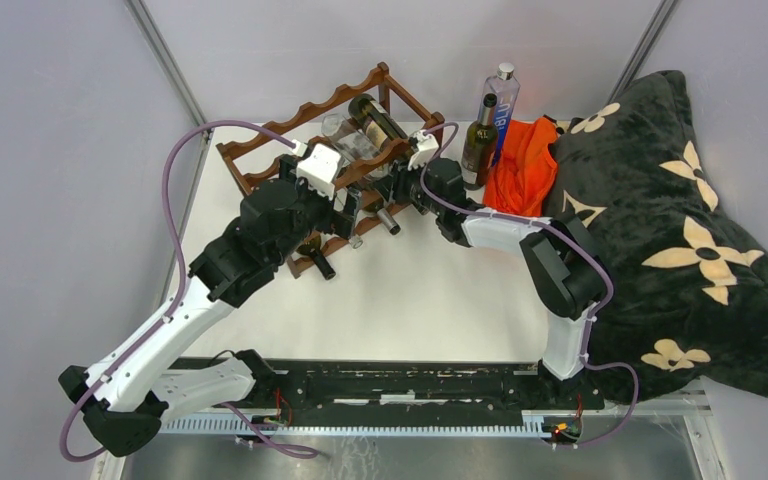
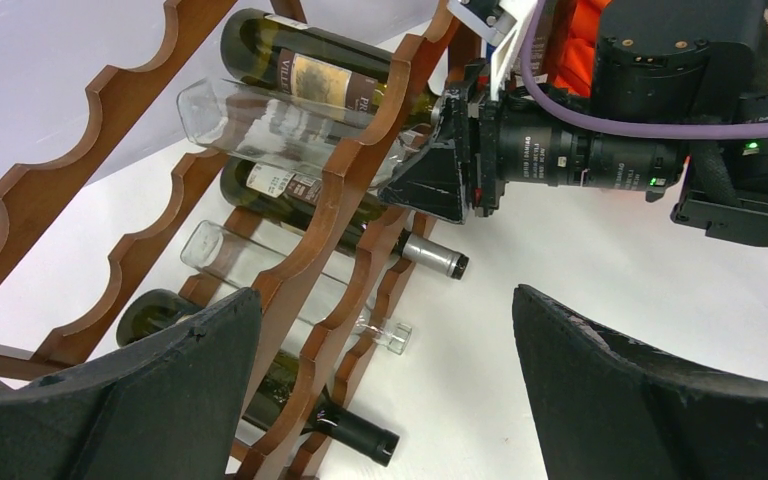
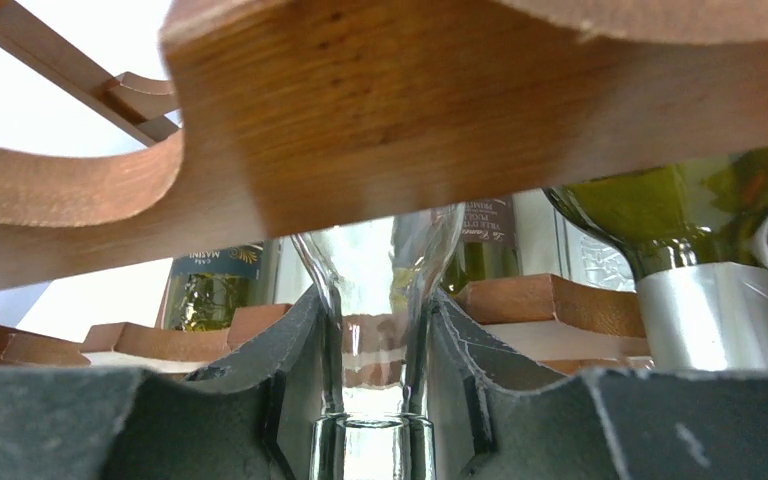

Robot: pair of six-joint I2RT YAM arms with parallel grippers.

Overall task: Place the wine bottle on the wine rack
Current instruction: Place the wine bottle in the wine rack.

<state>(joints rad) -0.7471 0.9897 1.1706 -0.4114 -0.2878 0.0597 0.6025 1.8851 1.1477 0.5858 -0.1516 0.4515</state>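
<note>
The reddish-brown wine rack (image 1: 260,150) stands at the back of the white table with several bottles lying in it. My right gripper (image 1: 398,186) is shut on the neck of a clear glass wine bottle (image 2: 260,120) that lies across an upper scalloped rail (image 3: 410,120). In the right wrist view the clear neck (image 3: 375,300) sits squeezed between both dark pads (image 3: 290,350). My left gripper (image 2: 380,300) hangs wide open high above the table, holding nothing. In the top view the left gripper (image 1: 355,215) is just left of the right one.
A dark wine bottle (image 1: 478,140) and a blue water bottle (image 1: 501,105) stand upright right of the rack. An orange cloth (image 1: 525,165) and a black flower-patterned blanket (image 1: 670,220) fill the right side. Bottle necks (image 2: 435,258) stick out of the rack's front.
</note>
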